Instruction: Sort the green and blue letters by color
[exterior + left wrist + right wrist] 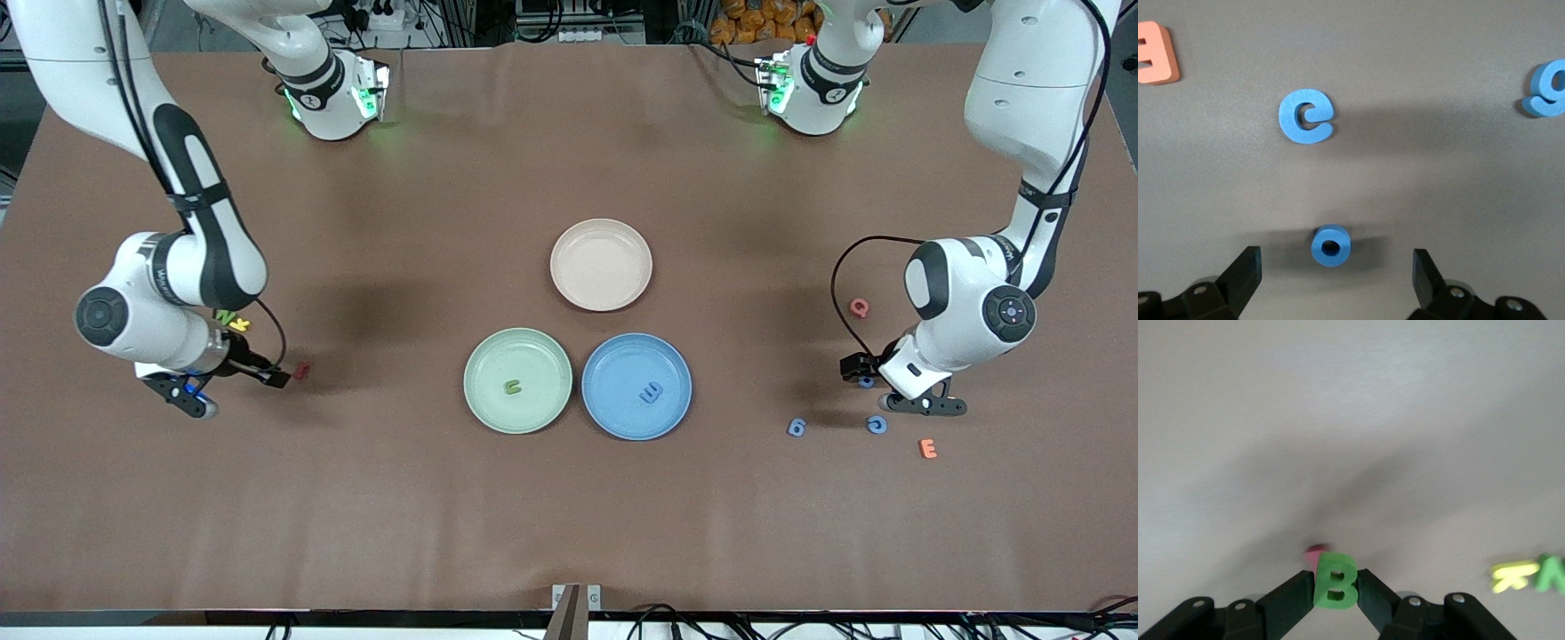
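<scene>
My right gripper (1335,577) is shut on a green letter B (1335,581), held over the table at the right arm's end (191,397). My left gripper (1335,260) stands open over a blue letter o (1331,245), one finger to each side, not touching it. A blue e (1306,117) and a blue g (1546,87) lie close by on the table (877,425) (797,428). The green plate (480,356) holds one green letter (513,387). One blue letter (652,392) lies in the blue plate (605,418). Another green letter (224,315) lies by the right arm.
A pink plate (601,231) stands farther from the front camera than the two coloured plates. An orange E (927,449) and a pink Q (859,308) lie near the left gripper (925,404). A yellow letter (238,324) and a dark red letter (301,370) lie near the right gripper.
</scene>
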Tool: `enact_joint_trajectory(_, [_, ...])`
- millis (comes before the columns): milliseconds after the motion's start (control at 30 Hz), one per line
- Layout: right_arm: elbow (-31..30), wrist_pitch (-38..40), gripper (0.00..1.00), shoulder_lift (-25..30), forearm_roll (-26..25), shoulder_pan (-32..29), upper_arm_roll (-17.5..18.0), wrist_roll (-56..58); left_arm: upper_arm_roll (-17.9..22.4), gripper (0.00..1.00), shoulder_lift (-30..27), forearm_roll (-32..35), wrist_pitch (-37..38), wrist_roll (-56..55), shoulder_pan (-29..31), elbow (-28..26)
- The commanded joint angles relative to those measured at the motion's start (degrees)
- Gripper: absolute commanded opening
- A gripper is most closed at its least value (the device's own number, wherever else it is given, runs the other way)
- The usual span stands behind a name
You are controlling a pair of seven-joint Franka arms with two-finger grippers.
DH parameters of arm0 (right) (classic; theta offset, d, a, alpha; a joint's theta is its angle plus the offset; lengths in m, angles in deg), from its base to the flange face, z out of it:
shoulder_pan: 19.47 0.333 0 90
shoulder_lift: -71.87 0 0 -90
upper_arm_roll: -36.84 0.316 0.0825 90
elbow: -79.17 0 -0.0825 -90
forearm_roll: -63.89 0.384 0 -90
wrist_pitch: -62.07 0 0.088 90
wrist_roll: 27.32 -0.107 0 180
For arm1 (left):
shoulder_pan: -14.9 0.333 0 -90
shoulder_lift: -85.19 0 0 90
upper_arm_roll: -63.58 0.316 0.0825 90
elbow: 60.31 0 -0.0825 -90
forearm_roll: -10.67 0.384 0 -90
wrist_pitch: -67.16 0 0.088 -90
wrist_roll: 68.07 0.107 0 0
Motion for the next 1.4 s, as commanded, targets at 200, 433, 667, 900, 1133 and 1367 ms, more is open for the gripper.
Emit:
enact_joint_trajectory(200, [3.0,0.4,0.01,-0.8,3.0,7.7,1.9,-17.2,-0.1,1.00,-0.8,-1.6,-3.3,0.3,0.6,-1.8])
enact_joint_trajectory(433, [8.4,0.2,0.01,-5.2,3.0,15.4,2.2,-31.8,-0.1,1.00,0.0,-1.6,-4.4,0.3,0.6,-1.8])
enact_joint_trajectory(667, [13.4,0.1,0.02,-8.9,3.0,20.6,2.3,-42.7,-0.1,1.00,0.3,-1.6,-4.8,0.3,0.6,-1.8])
enact_joint_trajectory(900, [16.0,-4.3,0.03,-12.5,2.9,26.0,2.2,-52.5,-0.1,1.00,0.6,-1.6,-5.6,0.1,0.6,-1.9])
enact_joint_trajectory(1133, [15.9,-7.5,0.10,-14.3,2.9,27.7,2.2,-54.6,-0.1,0.89,1.1,-2.0,-6.7,-0.2,0.6,-1.9])
enact_joint_trajectory(1367, [15.7,-8.0,0.83,-14.8,3.0,27.6,2.2,-55.6,-0.1,0.75,1.1,-2.9,-6.9,-0.2,0.5,-2.1])
